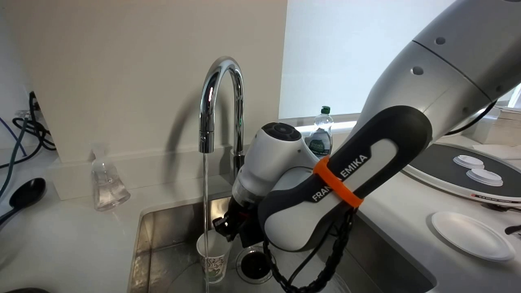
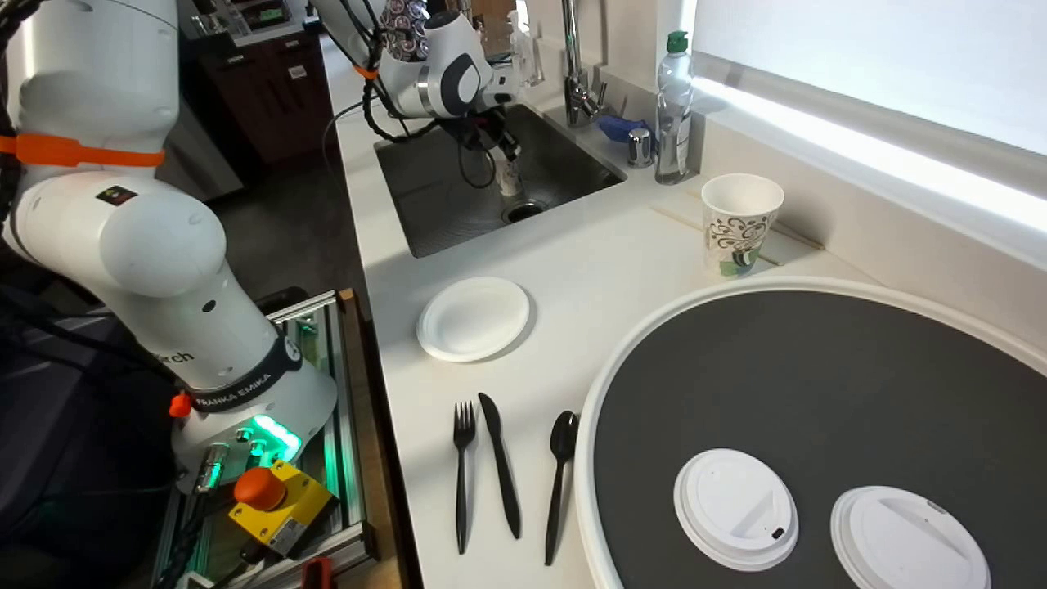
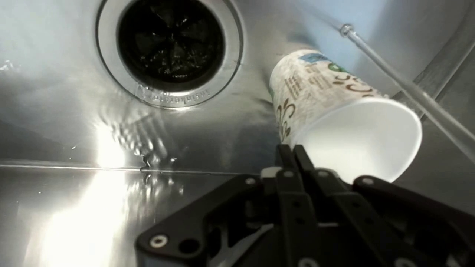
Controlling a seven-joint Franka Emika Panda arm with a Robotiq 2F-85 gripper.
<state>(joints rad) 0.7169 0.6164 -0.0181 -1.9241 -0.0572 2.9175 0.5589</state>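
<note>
A white paper cup with a brown leafy print [image 1: 215, 264] is in the steel sink [image 1: 163, 260], beside the drain [image 1: 255, 265]. In the wrist view the cup [image 3: 308, 89] shows its open mouth and looks empty. My gripper [image 3: 291, 148] is shut on the cup's rim, one finger outside the wall and one inside. The gripper also shows in both exterior views [image 1: 225, 228] [image 2: 509, 147]. A thin water stream [image 1: 205, 183] runs from the chrome faucet [image 1: 222, 67]. In the wrist view the stream [image 3: 415, 92] passes beside the cup, outside its mouth.
A dish soap bottle [image 2: 674, 110] stands behind the sink. Another paper cup [image 2: 739, 225], a white plate [image 2: 474, 319], black cutlery [image 2: 499, 466] and a round dark board [image 2: 777, 376] with two white lids lie along the counter. A clear soap dispenser [image 1: 106, 185] is by the wall.
</note>
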